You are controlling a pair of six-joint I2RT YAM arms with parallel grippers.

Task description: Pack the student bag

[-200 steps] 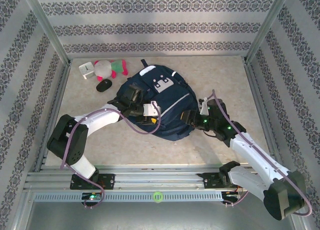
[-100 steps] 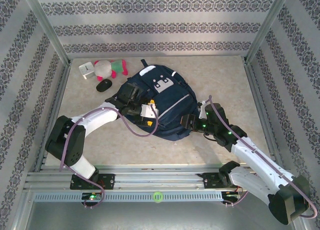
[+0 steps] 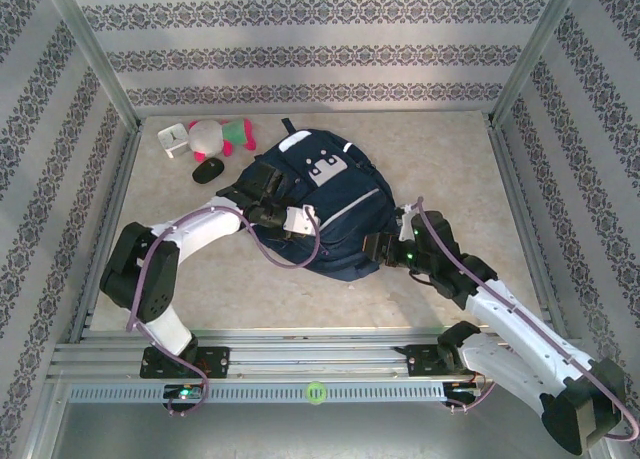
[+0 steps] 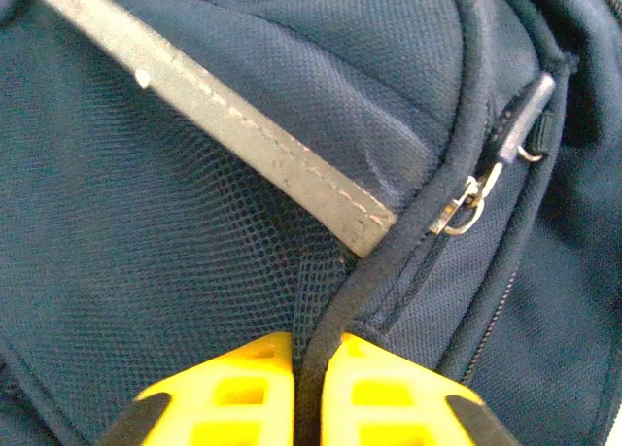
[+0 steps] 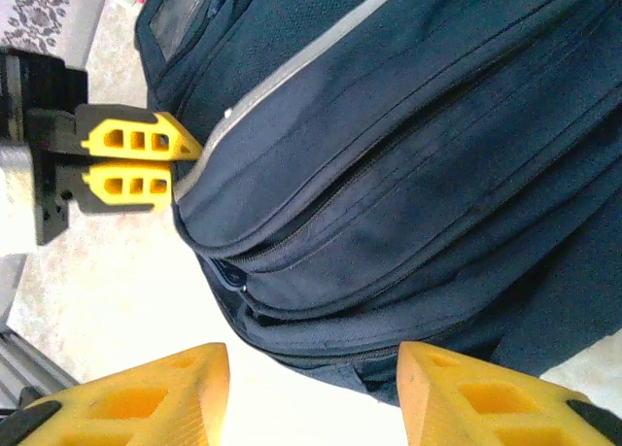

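Observation:
The student bag (image 3: 325, 194) is a large navy backpack with a grey-white front patch, lying flat mid-table. My left gripper (image 3: 312, 219) rests on the bag's near left side. In the left wrist view its yellow fingers (image 4: 228, 397) are shut on a dark piped seam of the student bag (image 4: 175, 223), just below a pale stripe (image 4: 253, 140) and a metal zip pull (image 4: 466, 208). My right gripper (image 3: 372, 247) is at the bag's near right edge. It stands open (image 5: 311, 397), with the bag's zipped side (image 5: 408, 174) ahead of its fingers and nothing between them.
A white clock-like item (image 3: 173, 137), a pink, green and grey plush toy (image 3: 215, 134) and a black mouse (image 3: 207, 171) lie at the back left. Metal frame rails (image 3: 110, 219) run along the table's sides and near edge.
The left gripper, open earlier, has shut on the bag's seam, and its wrist has shifted slightly away. The right gripper has moved slightly, staying at the same height.

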